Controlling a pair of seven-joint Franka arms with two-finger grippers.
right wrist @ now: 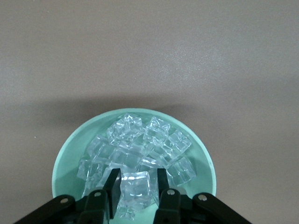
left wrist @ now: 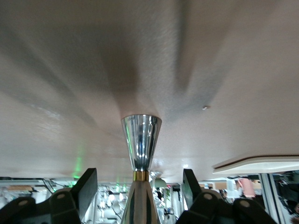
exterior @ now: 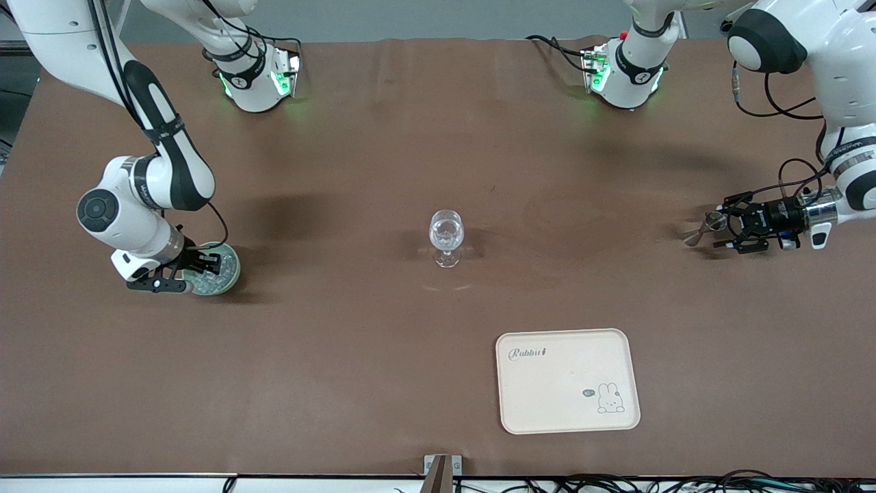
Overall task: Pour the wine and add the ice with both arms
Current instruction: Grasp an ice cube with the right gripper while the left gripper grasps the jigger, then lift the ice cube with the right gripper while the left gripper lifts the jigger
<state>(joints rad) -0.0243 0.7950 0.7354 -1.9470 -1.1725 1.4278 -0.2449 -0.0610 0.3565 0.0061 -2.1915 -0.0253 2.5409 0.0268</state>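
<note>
Tray [exterior: 568, 411] nearest camera. Glass [exterior: 446, 236] mid-table. Right gripper [right wrist: 137, 189] in green bowl [right wrist: 65, 154], fingers straddling ice [right wrist: 135, 185], not yet clamped. Left gripper [exterior: 736, 226] is closing on metal jigger [left wrist: 141, 140]. Ice-picking step; next: close, lift.

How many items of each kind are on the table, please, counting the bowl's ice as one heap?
Stemmed glass: 1
Green bowl: 1
Heap of ice: 1
Cream tray: 1
Metal measuring cup, between the left gripper's fingers: 1
Total: 5
</note>
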